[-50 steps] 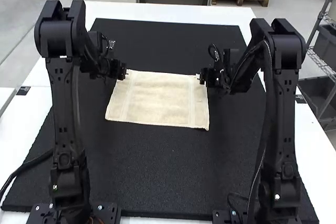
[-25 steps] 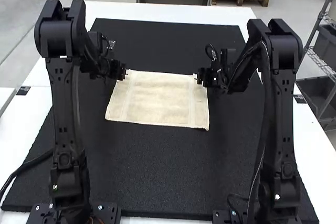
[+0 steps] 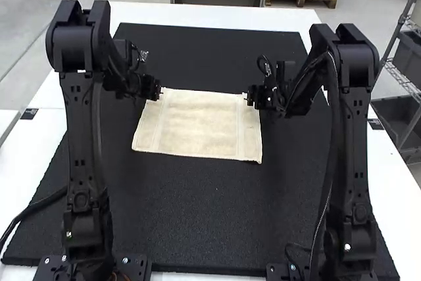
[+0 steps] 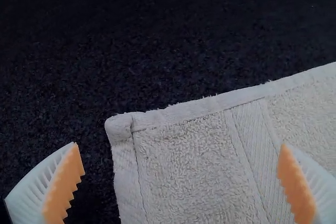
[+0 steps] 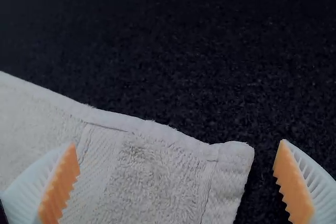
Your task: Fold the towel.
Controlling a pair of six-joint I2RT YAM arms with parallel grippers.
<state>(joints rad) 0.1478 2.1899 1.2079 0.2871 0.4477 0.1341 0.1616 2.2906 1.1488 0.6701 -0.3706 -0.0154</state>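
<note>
The cream towel (image 3: 198, 125) lies spread flat on the black mat in the high view. At its far left corner is my left gripper (image 3: 158, 92); at its far right corner is my right gripper (image 3: 250, 97). In the left wrist view the left gripper (image 4: 181, 182) stands open, its ribbed fingers wide on either side of the corner of the towel (image 4: 184, 166). In the right wrist view the right gripper (image 5: 176, 179) is open too, with the other corner of the towel (image 5: 157, 166) between its spread fingers. Neither pair of pads is closed on cloth.
A large black mat (image 3: 197, 215) covers most of the white table (image 3: 217, 14). Both arms stand at the near edge, one at each side. A dark cable runs over the table's left side, and a wire rack with dark bins stands beyond the right edge.
The left gripper has shifted slightly to the right. The right arm moved a little to the left earlier and then held still. The towel has not moved.
</note>
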